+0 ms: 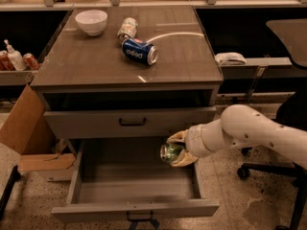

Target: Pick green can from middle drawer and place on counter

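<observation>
My gripper [178, 150] is shut on the green can [170, 153], a small shiny green can held on its side above the right part of the open drawer [135, 178]. The can is lifted clear of the drawer floor, just below the closed grey drawer face with the dark handle [132, 122]. My white arm [249, 131] comes in from the right. The counter [105, 61] is the grey-brown glossy top above the drawers.
On the counter lie a blue can [139, 51], a pale can [127, 28] and a white bowl [91, 21]. A cardboard box [24, 128] stands at the left. An office chair [288, 104] is at the right. A white bottle and red cans sit on a left shelf.
</observation>
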You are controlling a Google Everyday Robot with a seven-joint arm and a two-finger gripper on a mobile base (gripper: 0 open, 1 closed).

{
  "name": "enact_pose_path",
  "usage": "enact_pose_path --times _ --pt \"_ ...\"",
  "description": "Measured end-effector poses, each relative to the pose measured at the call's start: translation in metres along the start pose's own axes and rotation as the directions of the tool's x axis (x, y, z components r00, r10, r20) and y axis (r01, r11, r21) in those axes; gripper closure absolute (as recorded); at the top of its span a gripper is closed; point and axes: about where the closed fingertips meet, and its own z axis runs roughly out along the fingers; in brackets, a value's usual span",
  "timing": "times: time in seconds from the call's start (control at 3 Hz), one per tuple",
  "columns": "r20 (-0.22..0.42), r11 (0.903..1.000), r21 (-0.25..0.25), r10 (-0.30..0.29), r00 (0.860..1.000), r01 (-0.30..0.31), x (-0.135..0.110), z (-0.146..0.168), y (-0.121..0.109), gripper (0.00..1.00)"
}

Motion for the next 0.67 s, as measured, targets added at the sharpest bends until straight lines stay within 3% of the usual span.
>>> enact_pose_path --times 0.33,0.67 --pt "-0.049 0.9922 0.019 -0.122 0.991 0.123 -0.036 -0.0439 -0.0257 1.0" --pt "-0.049 0.9922 0.019 -0.122 0.991 0.123 -0.0361 -0.044 -0.0258 1.0"
